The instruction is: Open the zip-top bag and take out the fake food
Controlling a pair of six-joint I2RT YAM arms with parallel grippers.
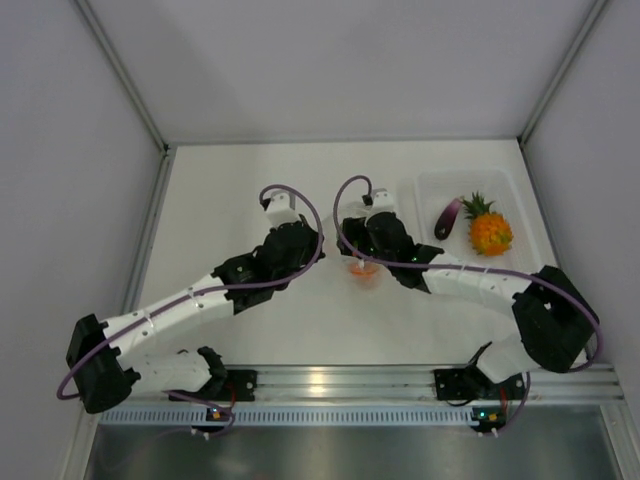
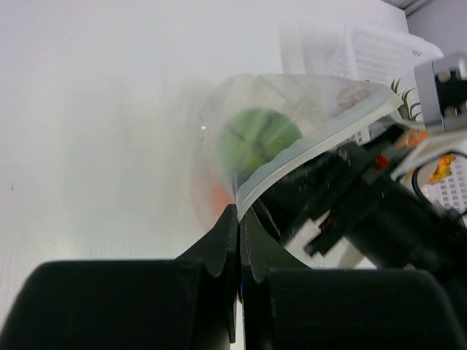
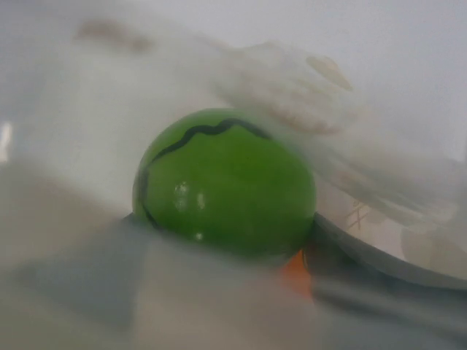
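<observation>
The zip-top bag lies between my two grippers at mid-table. My left gripper is shut on the bag's thick rim and holds the mouth up. Inside the bag are the green ball with black marks and the small orange. My right gripper reaches into the bag's mouth; its blurred grey fingers sit against both sides of the green ball, and a bit of the orange shows below it. The purple eggplant and pineapple lie in the tray.
A rigid clear tray stands at the back right, close to the right arm; it also shows in the left wrist view. White walls enclose the table on the left, back and right. Purple cables loop above both wrists.
</observation>
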